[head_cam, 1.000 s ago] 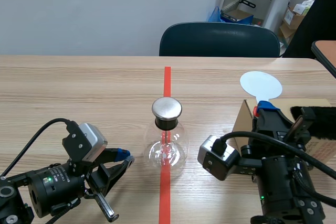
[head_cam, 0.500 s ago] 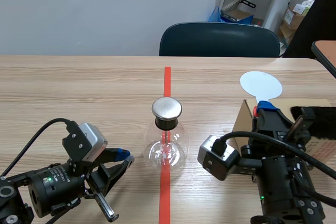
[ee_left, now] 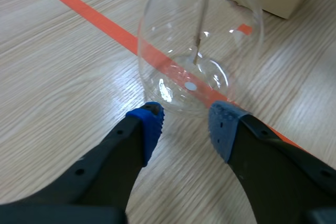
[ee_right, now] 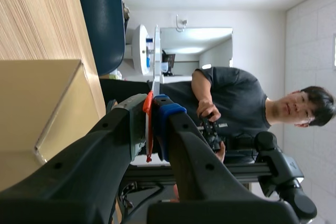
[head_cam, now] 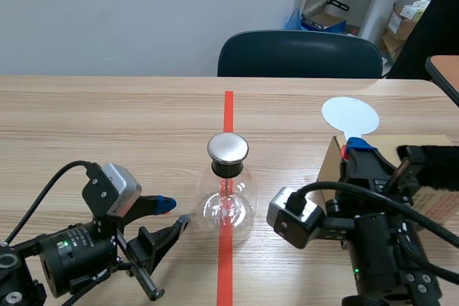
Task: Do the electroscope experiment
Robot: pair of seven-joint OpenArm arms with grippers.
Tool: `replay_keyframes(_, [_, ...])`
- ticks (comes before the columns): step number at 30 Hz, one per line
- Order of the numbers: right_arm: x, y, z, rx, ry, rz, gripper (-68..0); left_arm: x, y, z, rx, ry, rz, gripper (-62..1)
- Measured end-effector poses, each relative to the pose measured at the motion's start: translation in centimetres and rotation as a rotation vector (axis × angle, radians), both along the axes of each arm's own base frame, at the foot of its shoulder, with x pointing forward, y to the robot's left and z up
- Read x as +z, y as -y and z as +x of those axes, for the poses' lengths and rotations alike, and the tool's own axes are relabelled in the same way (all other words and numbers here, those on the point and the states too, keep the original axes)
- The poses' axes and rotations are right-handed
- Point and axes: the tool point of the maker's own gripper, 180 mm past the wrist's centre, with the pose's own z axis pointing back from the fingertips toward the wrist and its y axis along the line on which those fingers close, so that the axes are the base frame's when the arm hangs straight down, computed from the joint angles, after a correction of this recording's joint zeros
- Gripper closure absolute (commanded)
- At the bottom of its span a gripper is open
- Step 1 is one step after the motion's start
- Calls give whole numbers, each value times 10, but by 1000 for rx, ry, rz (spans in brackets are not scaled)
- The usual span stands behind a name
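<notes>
The left gripper [head_cam: 171,215] has spread its fingers wider, and the white disc [head_cam: 350,115] in the right gripper [head_cam: 353,151] has shifted slightly toward the electroscope flask [head_cam: 228,193] on the red tape line. In the left wrist view the fingers are released and hold nothing, with the flask just ahead. In the right wrist view the fingers clamp the disc's red handle [ee_right: 149,124]. The disc probably approaches the flask soon.

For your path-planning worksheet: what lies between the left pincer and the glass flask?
Only bare table; the left wrist view shows the left pincer open just before the glass flask.
</notes>
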Motion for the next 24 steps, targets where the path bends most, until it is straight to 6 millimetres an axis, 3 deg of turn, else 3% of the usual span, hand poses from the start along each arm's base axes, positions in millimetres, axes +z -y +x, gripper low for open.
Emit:
replay_keyframes(6, [11, -6, -1, 84, 59, -4, -10, 2, -3, 4, 43, -21, -38, -457])
replay_keyframes(15, [-10, 25, -22, 149, -46, 17, -11, 6, -7, 9, 89, -45, -89, -614])
replay_keyframes(24, [7, 70, -31, 187, -6, 47, -11, 10, 9, -8, -25, -99, -157, -623])
